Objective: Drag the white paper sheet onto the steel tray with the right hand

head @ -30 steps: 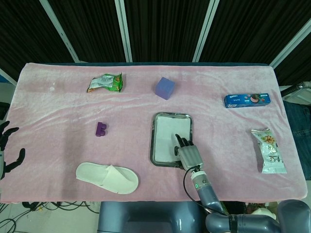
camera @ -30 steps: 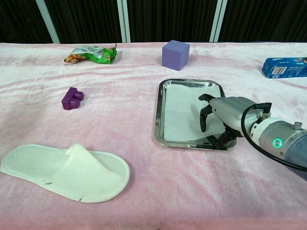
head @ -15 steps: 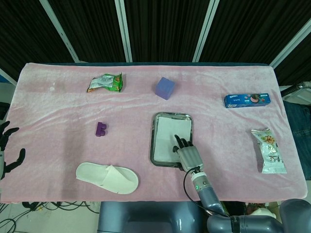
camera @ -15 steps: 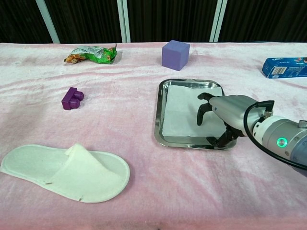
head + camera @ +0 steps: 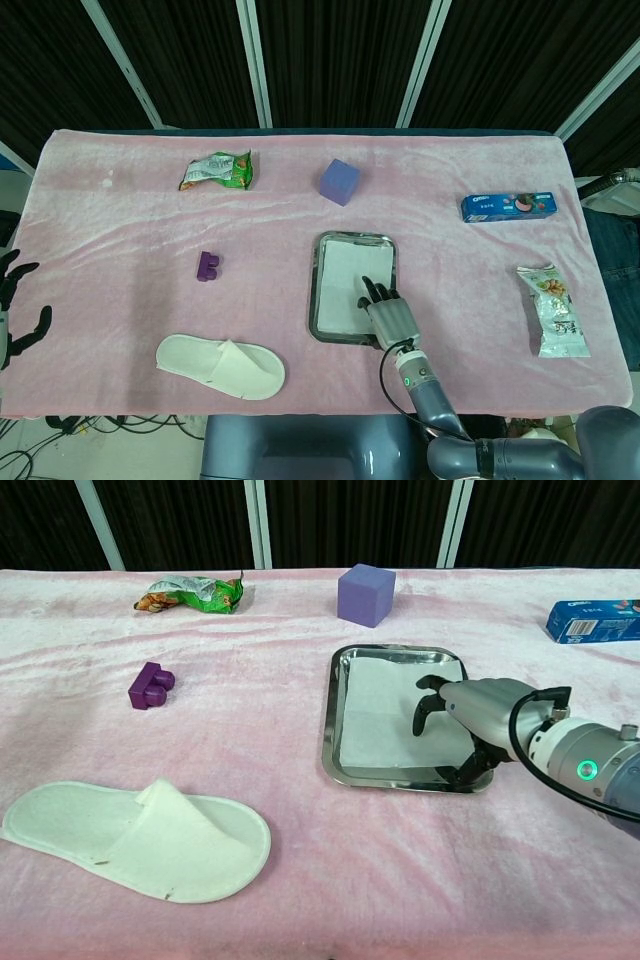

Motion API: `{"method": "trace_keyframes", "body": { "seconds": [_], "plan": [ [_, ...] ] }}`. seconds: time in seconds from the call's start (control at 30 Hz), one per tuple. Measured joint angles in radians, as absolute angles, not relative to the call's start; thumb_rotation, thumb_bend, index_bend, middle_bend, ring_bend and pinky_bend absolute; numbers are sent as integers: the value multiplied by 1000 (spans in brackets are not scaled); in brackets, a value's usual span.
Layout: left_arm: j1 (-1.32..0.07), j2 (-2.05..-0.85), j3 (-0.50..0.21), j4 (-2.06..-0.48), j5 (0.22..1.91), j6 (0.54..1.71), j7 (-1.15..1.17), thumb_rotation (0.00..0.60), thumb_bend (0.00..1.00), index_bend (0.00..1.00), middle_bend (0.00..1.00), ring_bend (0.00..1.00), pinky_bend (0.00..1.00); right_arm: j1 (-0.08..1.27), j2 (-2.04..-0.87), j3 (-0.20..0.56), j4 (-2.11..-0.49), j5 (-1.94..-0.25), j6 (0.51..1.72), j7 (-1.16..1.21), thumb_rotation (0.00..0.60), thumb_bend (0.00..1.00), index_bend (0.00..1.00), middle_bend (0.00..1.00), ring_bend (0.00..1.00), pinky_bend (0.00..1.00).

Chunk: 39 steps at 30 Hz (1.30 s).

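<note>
- Since a second ago, the paper sheet is sitting further up inside the tray.
- Over the tray's near right part, the right hand is hovering with its fingers curled downward and tips on or just above the sheet; I cannot tell which.
- Off the table's left edge, the left hand is hanging with fingers spread, holding nothing.
- Near the front left, a slipper is lying flat.
</note>
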State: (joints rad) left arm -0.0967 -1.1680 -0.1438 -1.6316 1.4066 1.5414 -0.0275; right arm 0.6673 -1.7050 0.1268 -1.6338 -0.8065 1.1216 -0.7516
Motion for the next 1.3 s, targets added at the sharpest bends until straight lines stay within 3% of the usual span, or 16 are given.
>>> {"method": "trace_keyframes", "body": {
  "seconds": [0.5,0.93,1.3],
  "plan": [
    [-97,-1168,-144,-1632,1409,1543,-28,600,401,218,70,11,51,688,-1689,128,-1601,-799,1078,-718,600,321,329,0,101,200],
    [-97,-1168,-145,-1633,1406,1543,-27,600,401,218,70,11,51,711,-1660,111,-1653,-757,1080,-773,600,318,222,0,67,192],
    [-97,-1168,-145,-1631,1407,1543,-27,600,401,218,71,11,51,715,-1622,102,-1704,-741,1097,-783,600,317,211,0,65,192]
  ]
}}
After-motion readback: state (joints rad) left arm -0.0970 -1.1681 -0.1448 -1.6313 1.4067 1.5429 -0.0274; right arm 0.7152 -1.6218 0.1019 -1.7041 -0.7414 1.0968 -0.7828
